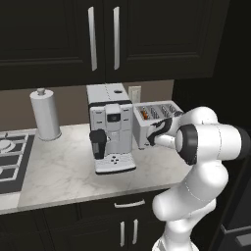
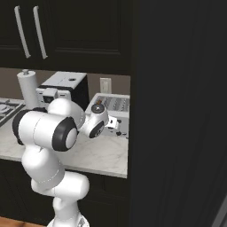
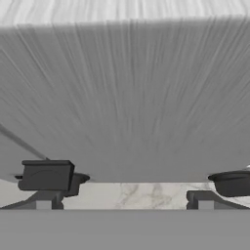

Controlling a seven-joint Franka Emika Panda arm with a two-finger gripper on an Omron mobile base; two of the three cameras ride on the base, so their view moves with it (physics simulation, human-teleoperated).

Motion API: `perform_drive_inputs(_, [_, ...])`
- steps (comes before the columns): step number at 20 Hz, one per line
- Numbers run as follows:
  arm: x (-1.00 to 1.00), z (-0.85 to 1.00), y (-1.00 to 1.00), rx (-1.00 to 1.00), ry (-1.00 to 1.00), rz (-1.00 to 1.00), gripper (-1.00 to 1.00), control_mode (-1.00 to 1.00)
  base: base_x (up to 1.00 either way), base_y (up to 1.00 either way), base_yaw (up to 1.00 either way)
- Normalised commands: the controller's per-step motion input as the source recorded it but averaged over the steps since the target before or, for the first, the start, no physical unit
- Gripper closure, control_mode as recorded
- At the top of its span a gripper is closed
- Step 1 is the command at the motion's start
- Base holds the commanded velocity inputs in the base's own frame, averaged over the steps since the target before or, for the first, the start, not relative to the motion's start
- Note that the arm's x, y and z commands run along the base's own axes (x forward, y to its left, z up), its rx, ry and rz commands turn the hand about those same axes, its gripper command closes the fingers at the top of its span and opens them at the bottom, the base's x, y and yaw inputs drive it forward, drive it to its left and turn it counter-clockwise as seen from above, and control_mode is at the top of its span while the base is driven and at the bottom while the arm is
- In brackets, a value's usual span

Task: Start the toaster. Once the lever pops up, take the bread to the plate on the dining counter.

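Observation:
The toaster [image 1: 156, 121] stands on the marble worktop to the right of the coffee machine, with the bread [image 1: 144, 114] showing tan-brown in its left slot. From the other side the toaster [image 2: 113, 107] sits against the tall dark cabinet. My gripper [image 1: 154, 137] is open and close against the toaster's front, low down. Seen from the hand, the brushed grey face of the toaster [image 3: 127, 97] is very near, with a dark boxy part [image 3: 46, 175] low on the left and a dark round knob [image 3: 232, 183] low on the right. My gripper [image 3: 124, 201] holds nothing. The plate and the dining counter are out of view.
A tall white-and-black coffee machine [image 1: 111, 128] stands just left of the toaster. A paper towel roll [image 1: 45, 114] and a stove [image 1: 11, 159] lie further left. A tall dark cabinet [image 2: 177, 111] walls off the right side. Dark upper cabinets [image 1: 103, 39] hang overhead.

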Motion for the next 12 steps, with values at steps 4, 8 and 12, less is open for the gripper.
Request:
perform_drive_inputs(4, [0.00, 0.00, 0.00, 0.00, 0.00, 0.00, -1.00, -1.00, 0.00, 0.00, 0.00])
perform_drive_inputs(8, [0.00, 0.00, 0.00, 0.00, 0.00, 0.00, -1.00, -1.00, 0.00, 0.00, 0.00])
perform_drive_inputs(12, [-0.01, 0.00, 0.00, 0.00, -0.02, 0.00, -1.00, -1.00, 0.00, 0.00, 0.00])
